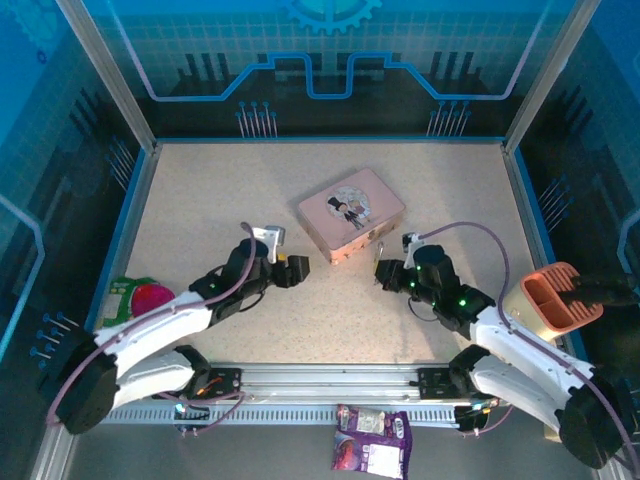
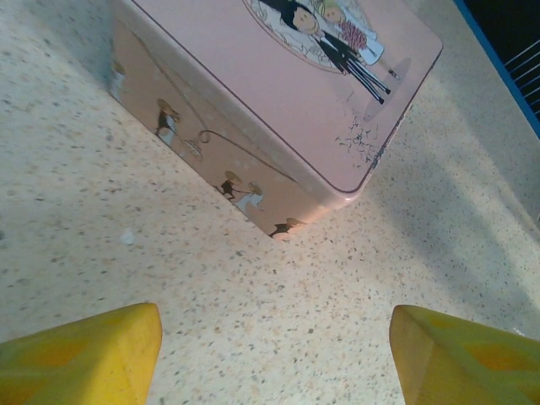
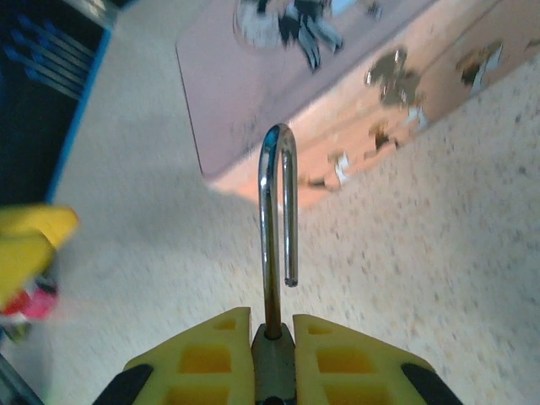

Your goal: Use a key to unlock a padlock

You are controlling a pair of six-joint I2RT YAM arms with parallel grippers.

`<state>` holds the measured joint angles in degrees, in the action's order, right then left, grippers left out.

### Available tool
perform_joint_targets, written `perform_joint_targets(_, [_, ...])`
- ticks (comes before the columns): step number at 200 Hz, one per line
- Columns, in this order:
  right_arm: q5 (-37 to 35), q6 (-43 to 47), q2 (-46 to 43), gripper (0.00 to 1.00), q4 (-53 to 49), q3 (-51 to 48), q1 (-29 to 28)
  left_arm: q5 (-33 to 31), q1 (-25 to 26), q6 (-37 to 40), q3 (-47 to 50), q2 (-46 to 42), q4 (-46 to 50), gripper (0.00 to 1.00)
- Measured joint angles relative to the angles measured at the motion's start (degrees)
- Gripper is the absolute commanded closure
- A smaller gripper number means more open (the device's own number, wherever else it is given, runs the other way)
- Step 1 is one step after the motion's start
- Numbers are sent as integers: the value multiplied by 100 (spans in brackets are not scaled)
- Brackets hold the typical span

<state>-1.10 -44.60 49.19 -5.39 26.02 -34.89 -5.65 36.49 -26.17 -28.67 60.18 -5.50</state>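
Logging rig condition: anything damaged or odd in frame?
The pink box lid has scratched, crazed paint near one corner. The padlock in the right claw has one shackle leg hanging free, so it looks open.

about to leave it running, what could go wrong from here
1. The right tool pinches the padlock only by its slim body, with the free end of the shackle out; the lock may twist or slip.
2. The left tool stands open and empty close to the corner of the pink box; reaching forward could knock the box.
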Motion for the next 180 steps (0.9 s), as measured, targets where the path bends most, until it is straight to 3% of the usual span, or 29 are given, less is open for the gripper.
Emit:
perform_joint_targets(33, [-358,380,-55,100,-782,0,-769,-188,0,238,549,-857,-175,26])
perform_joint_targets(66, [-575,566,229,100,-1113,2,-1266,-208,0,302,811,-1095,-306,26])
perform_joint_targets(180, [-629,365,1309,100,-907,-74,-1585,-74,0,413,903,-1073,-597,26])
